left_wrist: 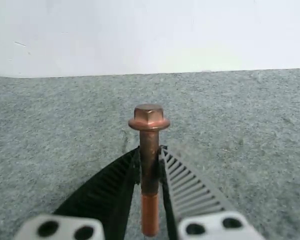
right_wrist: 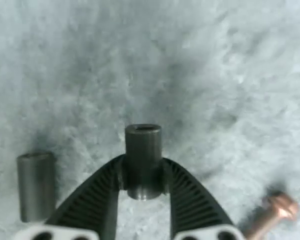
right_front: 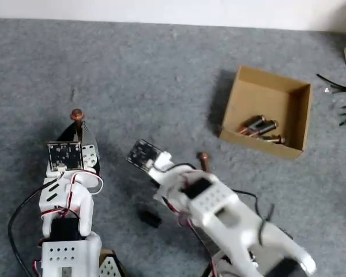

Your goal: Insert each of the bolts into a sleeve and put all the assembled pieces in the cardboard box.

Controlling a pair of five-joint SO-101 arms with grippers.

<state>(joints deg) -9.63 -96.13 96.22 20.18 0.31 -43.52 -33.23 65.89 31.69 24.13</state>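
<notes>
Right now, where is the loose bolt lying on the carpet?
From above, the loose bolt lies beside the right arm, between it and the cardboard box.

Bright even light, soft shadow beside the cardboard box (right_front: 259,145).

From my station, both arms are white plastic with dotted hole grids. The left arm (right_front: 66,213), farther from the cardboard box (right_front: 248,98), trails red, white and black cables; the right arm (right_front: 230,216), nearer it, carries red and black cables. Their fingers (left_wrist: 190,185) are black and ribbed.
</notes>
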